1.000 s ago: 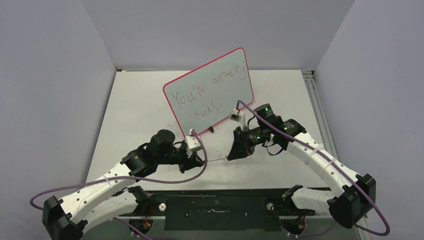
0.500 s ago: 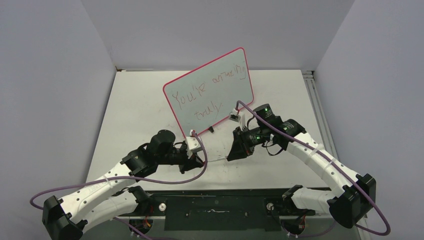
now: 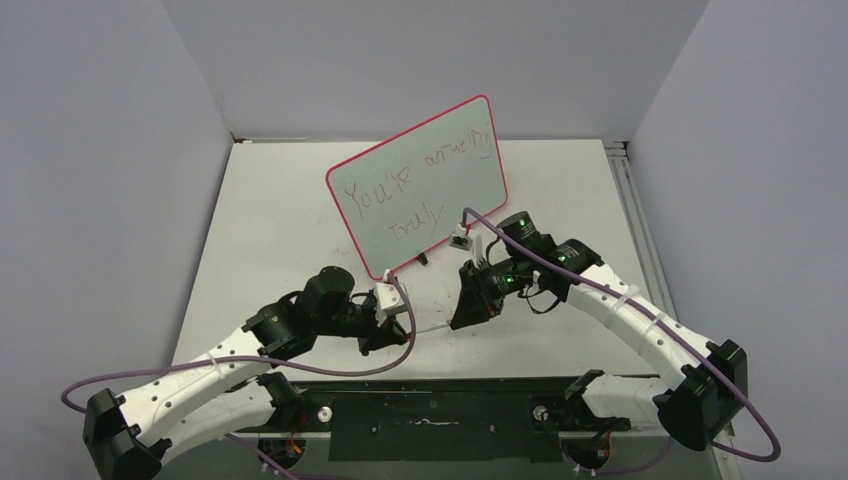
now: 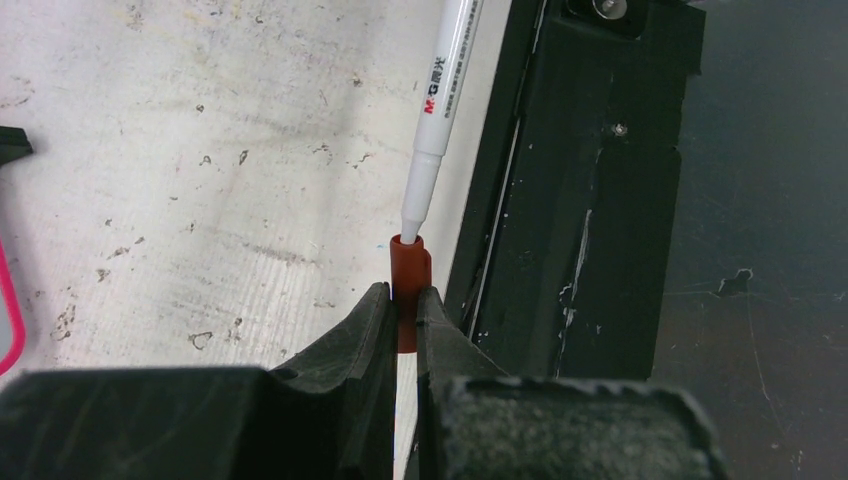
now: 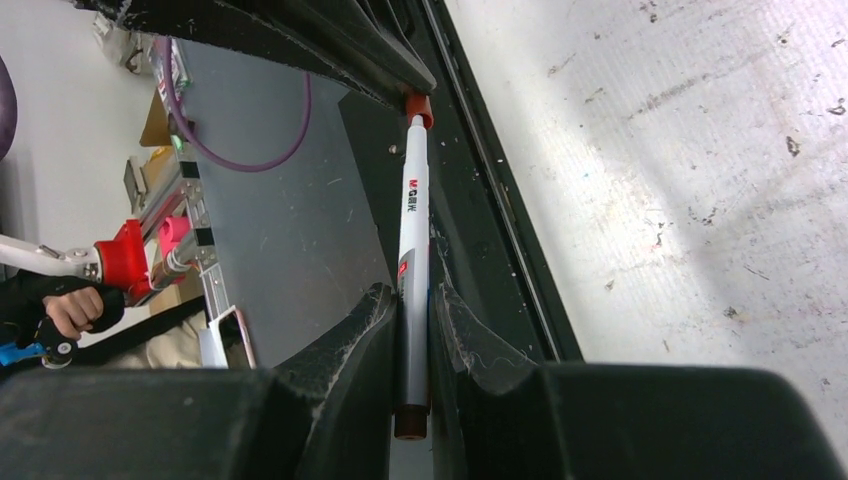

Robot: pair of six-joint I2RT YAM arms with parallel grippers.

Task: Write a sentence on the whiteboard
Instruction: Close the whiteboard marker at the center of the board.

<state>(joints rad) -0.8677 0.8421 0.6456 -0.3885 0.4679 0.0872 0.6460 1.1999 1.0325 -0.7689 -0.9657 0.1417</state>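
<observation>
Two grippers: both clamped, tip to tip.
Left gripper (image 4: 400, 300): pinches the small red plastic cap (image 4: 406, 262).
Right gripper (image 5: 412, 300): grips the slim white marker barrel (image 5: 411, 215), nib at that cap's mouth.
Recapping: I'd keep axes aligned, push straight.
Pink-rimmed whiteboard (image 3: 470, 185): beyond both hands, its reddish-brown handwritten sentence (image 3: 400, 190) looks finished.

Marker (image 4: 440, 90) — glossy white plastic; cap (image 4: 405, 270) matt plastic; table (image 4: 200, 150) — matt, scuffed; whiteboard (image 3: 420, 190) smooth.
</observation>
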